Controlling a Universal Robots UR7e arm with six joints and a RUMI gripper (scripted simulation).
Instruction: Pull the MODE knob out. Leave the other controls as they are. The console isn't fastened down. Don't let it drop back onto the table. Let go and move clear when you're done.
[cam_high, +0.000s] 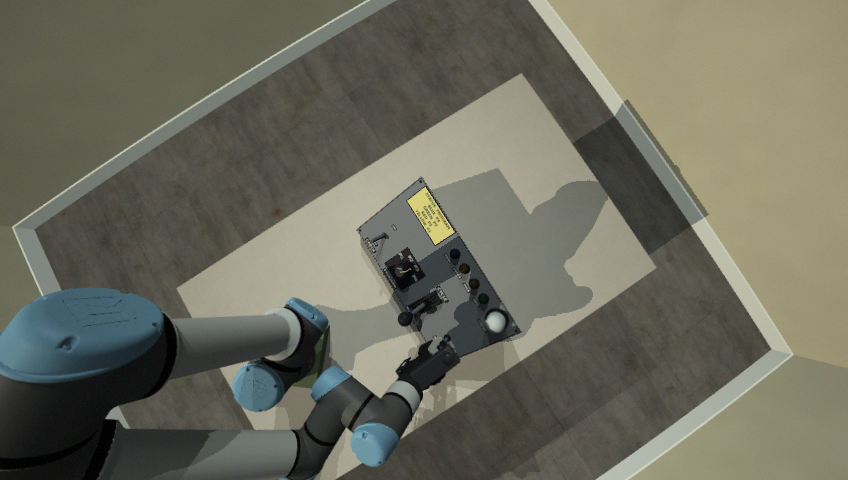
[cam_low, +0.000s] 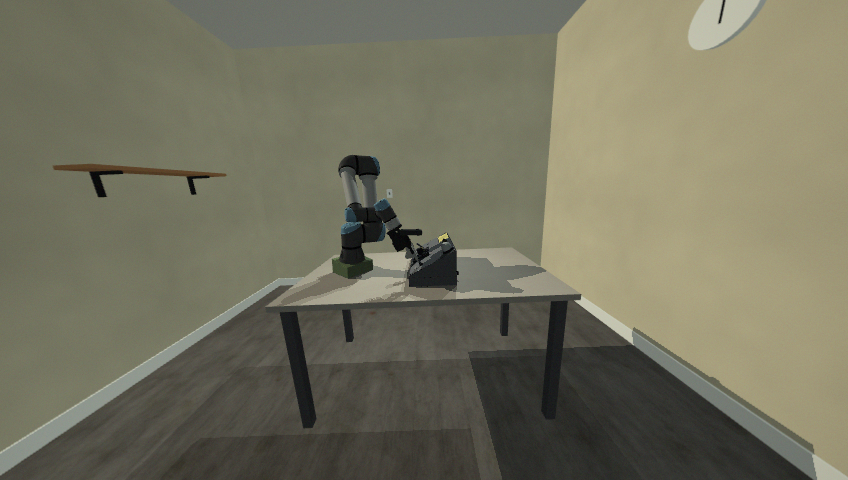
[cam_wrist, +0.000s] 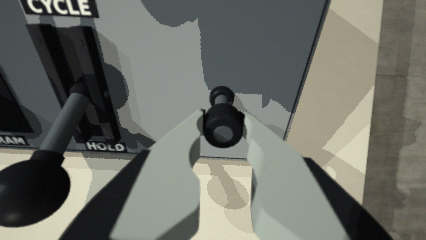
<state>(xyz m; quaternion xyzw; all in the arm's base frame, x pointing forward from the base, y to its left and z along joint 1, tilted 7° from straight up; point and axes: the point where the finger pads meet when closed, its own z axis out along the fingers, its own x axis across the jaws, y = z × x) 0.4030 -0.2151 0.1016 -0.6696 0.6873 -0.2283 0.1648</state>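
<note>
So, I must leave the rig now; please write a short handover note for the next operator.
Gripper: shut on the MODE knob, one finger on each side of its black head.
Console: on the table, near the front edge.
CYCLE lever: left of the knob, untouched by the gripper.
Done: knob grasped.
Left: whether the knob is fully out cannot be told; pull straight along its stem, gently, because the console may slide.
</note>
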